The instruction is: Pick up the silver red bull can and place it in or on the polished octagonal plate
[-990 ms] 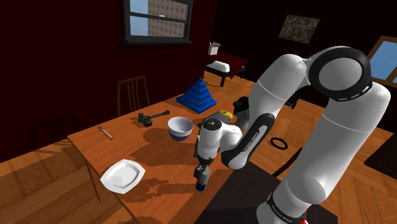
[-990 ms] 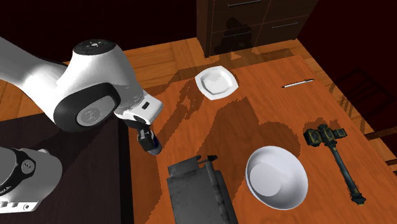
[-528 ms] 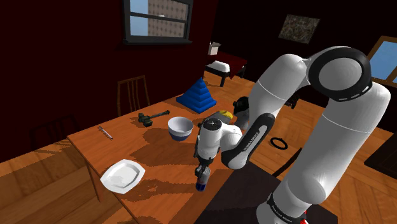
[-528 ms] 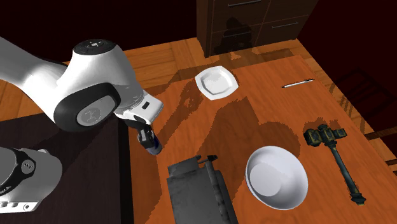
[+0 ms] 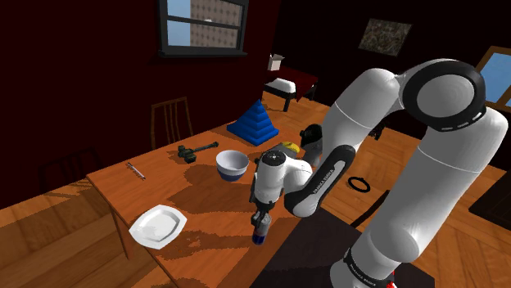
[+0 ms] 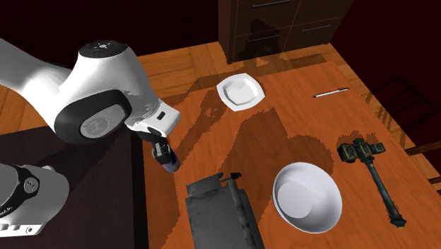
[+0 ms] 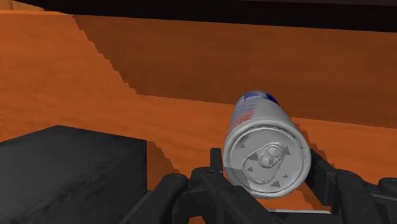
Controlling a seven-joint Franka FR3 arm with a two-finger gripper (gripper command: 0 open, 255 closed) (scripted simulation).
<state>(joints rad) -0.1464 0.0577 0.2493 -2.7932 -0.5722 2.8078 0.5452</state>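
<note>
The silver can (image 5: 260, 236) with blue and red print stands near the wooden table's edge by the stand. My gripper (image 5: 260, 222) comes down on it from above and is shut on it. In the wrist view the can's lid (image 7: 267, 156) faces the camera, clasped between my two black fingers (image 7: 217, 170). The second exterior view shows the can (image 6: 170, 163) under my gripper (image 6: 163, 151). The white angular plate (image 5: 157, 226) lies on the table toward the shoulder view's left of the can, apart from it; it also appears as the plate (image 6: 240, 92) in the second exterior view.
A white bowl (image 5: 232, 164), a blue stepped pyramid (image 5: 253, 121), a dark hammer (image 5: 192, 150) and a pen (image 5: 135, 170) lie farther back. A dark boxy appliance (image 6: 219, 212) sits close beside the can. The black stand (image 7: 70, 165) borders the table edge.
My fingers have closed around the can. The can stays in the same spot on the table, and the arm's upper joints have shifted only slightly.
</note>
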